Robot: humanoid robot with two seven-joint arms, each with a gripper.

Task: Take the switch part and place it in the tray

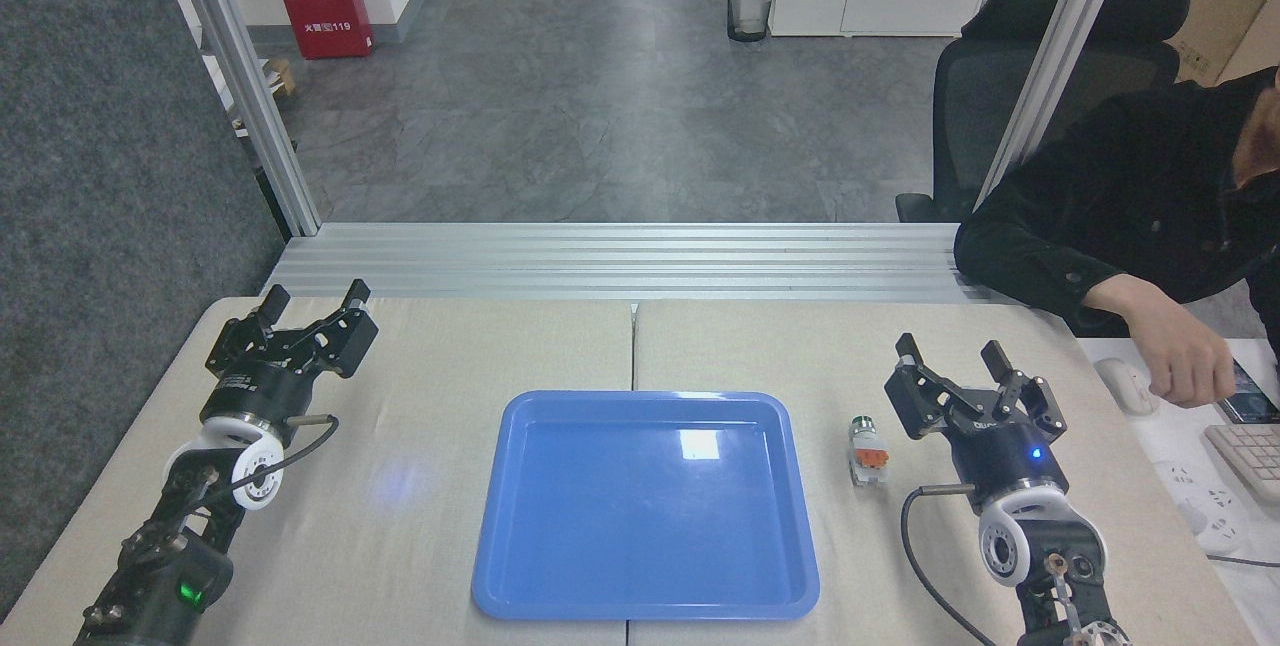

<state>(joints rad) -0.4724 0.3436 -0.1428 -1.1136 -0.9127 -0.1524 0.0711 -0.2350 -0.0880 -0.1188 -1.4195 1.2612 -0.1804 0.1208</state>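
Currently switch (867, 449) lies on desk (420, 486) toward right edge, just beside tray (645, 606), apart from right gripper (954, 359), jaws wide. Left gripper (315, 300) near far-left corner, jaws wide.

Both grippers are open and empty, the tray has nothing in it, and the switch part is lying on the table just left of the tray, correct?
Not quite. In the head view the switch part lies on the table just right of the tray, between it and the right gripper. The rest holds: left gripper and right are open and empty, and the tray has nothing in it.
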